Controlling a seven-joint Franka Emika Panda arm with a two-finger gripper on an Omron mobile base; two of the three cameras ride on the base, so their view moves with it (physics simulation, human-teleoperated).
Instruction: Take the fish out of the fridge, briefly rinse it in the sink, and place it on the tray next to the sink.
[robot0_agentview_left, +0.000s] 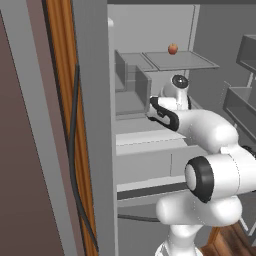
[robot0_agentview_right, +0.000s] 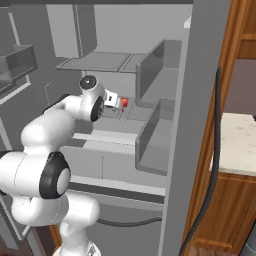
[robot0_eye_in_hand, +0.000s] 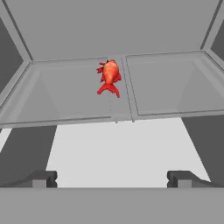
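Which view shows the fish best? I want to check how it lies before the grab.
The hand view: the fish lies in full on the shelf, tail toward the camera, ahead of the open pincer. The right base view shows a small red bit past the hand.

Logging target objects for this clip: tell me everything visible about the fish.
The fish is small, slender and red-orange, with little fins and a forked tail that points toward the camera in the hand view. It lies flat on a grey fridge shelf, near the seam between two panels. Nothing else touches it; the open pincer is short of it.
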